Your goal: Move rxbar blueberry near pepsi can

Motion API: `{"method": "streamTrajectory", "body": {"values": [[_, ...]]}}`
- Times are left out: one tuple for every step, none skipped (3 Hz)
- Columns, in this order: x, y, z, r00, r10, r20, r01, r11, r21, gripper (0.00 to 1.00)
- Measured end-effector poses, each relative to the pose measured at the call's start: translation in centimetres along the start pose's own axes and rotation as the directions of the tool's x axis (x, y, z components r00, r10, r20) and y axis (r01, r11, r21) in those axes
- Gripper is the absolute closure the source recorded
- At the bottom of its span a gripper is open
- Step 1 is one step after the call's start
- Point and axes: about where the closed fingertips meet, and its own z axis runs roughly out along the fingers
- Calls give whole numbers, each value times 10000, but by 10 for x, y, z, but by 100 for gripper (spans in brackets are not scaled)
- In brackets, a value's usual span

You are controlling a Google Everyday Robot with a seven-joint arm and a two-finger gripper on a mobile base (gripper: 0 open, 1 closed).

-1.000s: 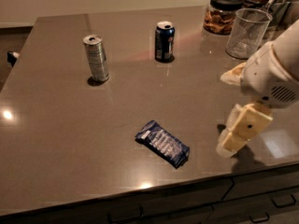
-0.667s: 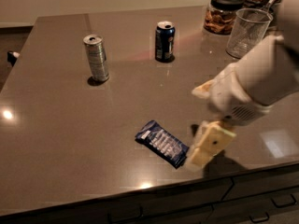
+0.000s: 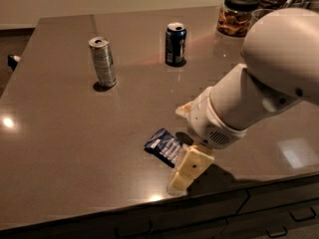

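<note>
The rxbar blueberry (image 3: 160,144), a flat dark blue wrapper with pale lettering, lies on the brown table near its front edge. The pepsi can (image 3: 175,44), short and dark blue with a silver top, stands upright at the back middle, far from the bar. My gripper (image 3: 180,146) reaches in from the right and is down at the bar's right end. Its fingers are apart: one cream finger (image 3: 188,169) is in front of the bar, the other (image 3: 185,109) behind it. The front finger hides the bar's right end.
A taller silver-grey can (image 3: 102,61) stands upright at the back left. A glass jar with a black lid (image 3: 238,13) and more containers stand at the back right corner. The table's front edge (image 3: 99,210) runs just below the bar, with drawers beneath.
My arm has swung left from the table's right side and lowered, so the gripper now straddles the bar's right end. The bar and both cans have not moved.
</note>
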Motion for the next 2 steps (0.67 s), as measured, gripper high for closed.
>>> {"method": "streamTrajectory", "body": {"values": [[1,-5,16,9999,-15,136,15,10000,-23,0],[9,-18,29,9997,186,177,-188,9998,65,1]]}}
